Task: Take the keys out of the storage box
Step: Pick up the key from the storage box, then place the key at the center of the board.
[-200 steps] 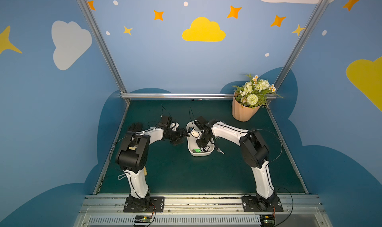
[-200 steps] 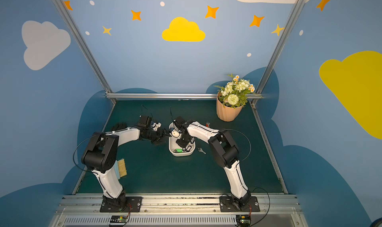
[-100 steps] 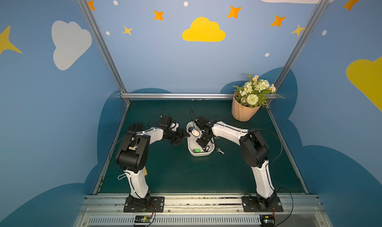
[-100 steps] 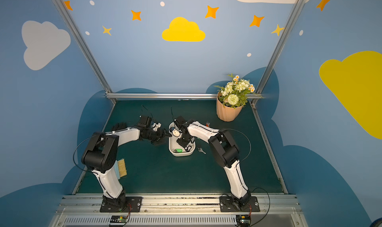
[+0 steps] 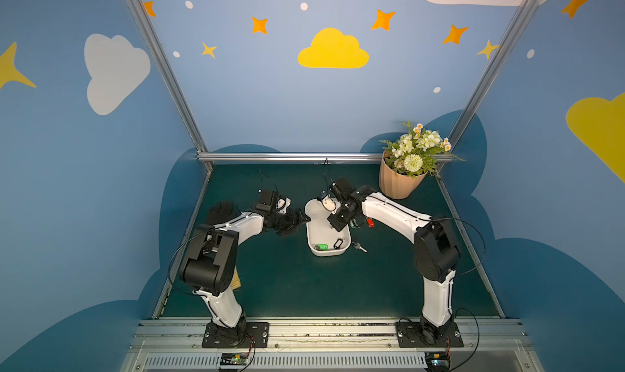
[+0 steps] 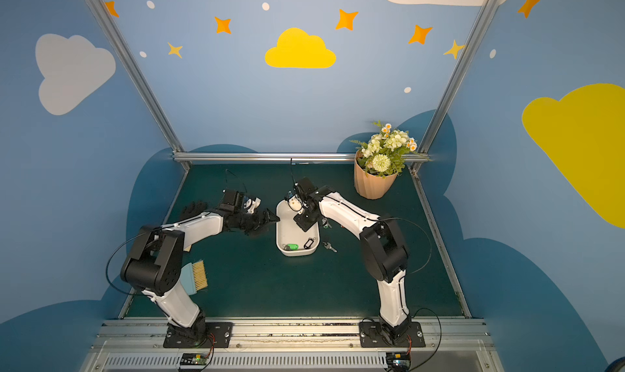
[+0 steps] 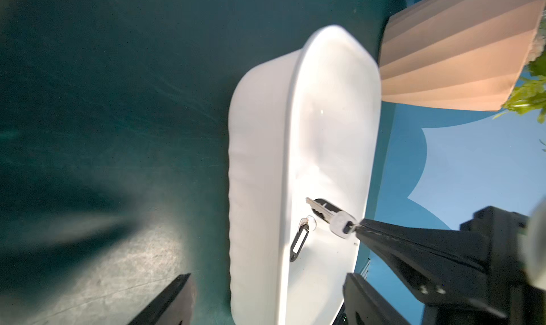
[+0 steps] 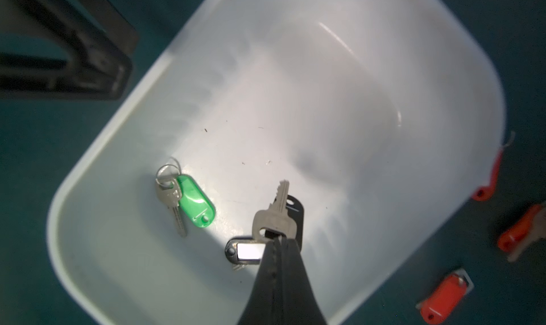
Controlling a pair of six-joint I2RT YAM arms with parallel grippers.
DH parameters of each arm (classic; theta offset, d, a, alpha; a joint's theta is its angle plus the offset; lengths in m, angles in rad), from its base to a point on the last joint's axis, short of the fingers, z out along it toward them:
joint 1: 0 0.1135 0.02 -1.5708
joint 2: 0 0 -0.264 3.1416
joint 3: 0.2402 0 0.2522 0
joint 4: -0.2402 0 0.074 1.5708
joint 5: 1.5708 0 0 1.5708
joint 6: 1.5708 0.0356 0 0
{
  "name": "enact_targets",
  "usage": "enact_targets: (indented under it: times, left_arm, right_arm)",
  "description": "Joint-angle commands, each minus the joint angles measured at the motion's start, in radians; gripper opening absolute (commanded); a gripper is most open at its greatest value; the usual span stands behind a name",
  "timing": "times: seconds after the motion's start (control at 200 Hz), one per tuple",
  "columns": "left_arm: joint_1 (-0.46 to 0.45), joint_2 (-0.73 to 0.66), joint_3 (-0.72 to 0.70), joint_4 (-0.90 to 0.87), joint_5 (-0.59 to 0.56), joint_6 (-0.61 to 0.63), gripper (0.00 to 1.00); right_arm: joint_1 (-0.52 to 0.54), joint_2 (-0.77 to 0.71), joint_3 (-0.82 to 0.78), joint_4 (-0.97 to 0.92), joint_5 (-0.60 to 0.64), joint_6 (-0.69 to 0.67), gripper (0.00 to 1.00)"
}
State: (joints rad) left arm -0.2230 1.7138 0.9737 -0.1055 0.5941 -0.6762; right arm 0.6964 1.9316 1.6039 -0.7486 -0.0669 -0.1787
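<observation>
Here, right claw (image 8: 279, 238) pinching key (image 8: 273, 217), blade outward

No writing, number or brand can be read anywhere here. The white slip in the black key tag (image 8: 245, 251) looks blank.

Robot lab test cell: aluminium-profile frame (image 5: 164, 65), blue panels (image 5: 253, 99) with cloud-and-star decals (image 5: 333, 48), green mat tabletop (image 5: 321, 285), left arm (image 5: 209, 258) and right arm (image 5: 436, 248) bolted to front-edge rail (image 5: 338, 328).
</observation>
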Motion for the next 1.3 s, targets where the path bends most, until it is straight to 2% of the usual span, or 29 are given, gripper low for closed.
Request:
enact_targets:
  times: [0.0, 0.37, 0.621, 0.911, 1.296]
  left_arm:
    - [0.003, -0.049, -0.019, 0.044, -0.032, 0.035, 0.86]
    - [0.003, -0.153, -0.083, 0.076, -0.182, 0.044, 0.89]
    - [0.009, -0.159, -0.086, 0.069, -0.24, 0.035, 0.9]
    - [0.009, -0.152, -0.091, 0.078, -0.233, 0.014, 0.89]
    - [0.011, -0.228, -0.151, 0.069, -0.27, -0.004, 0.89]
  right_arm:
    - [-0.032, -0.098, -0.044, -0.042, -0.028, 0.073, 0.0]
    - [-0.149, -0.41, -0.273, -0.194, 0.1, 0.251, 0.0]
    - [-0.195, -0.541, -0.481, -0.198, 0.078, 0.443, 0.0]
    - [-0.245, -0.444, -0.573, -0.158, 0.078, 0.476, 0.0]
    - [-0.268, -0.249, -0.474, -0.031, 0.072, 0.392, 0.0]
